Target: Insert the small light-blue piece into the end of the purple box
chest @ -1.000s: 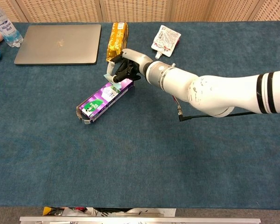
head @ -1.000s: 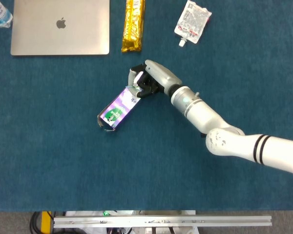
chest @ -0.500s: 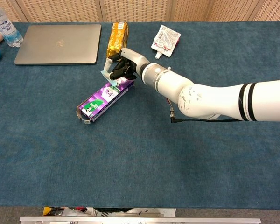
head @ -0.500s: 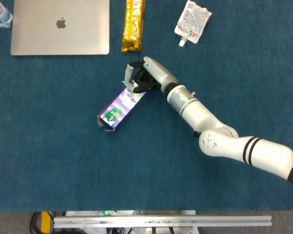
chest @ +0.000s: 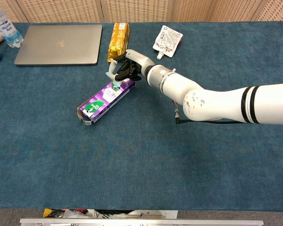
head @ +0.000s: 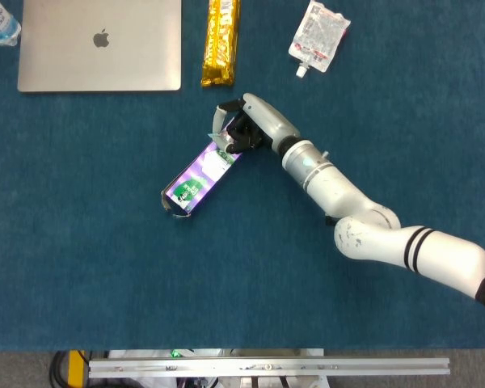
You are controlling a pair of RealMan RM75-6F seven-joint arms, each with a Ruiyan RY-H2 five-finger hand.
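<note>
Change: your right robot hand [head: 246, 129] has shifted slightly since half a second ago, drawing back a touch toward the right edge of the bench [head: 81, 267], and the light-blue piece [head: 220, 139] now sits against the box's upper end
Right robot hand: your fingers are curled around the light-blue piece, pinching it right at the end of the purple box [head: 196, 179]
Left robot hand: not visible in either view
Purple box: lies flat near the middle of the bench, slanted, its far end under your fingers and its open near end pointing toward the front-left corner
Light-blue piece: touching the far end of the box; how deep it sits you cannot tell, your fingers cover it
Back edge: a laptop [head: 99, 44], a gold packet [head: 220, 40] and a white pouch [head: 318, 34] in a row
Back-left corner: a water bottle [chest: 2, 27]
</note>
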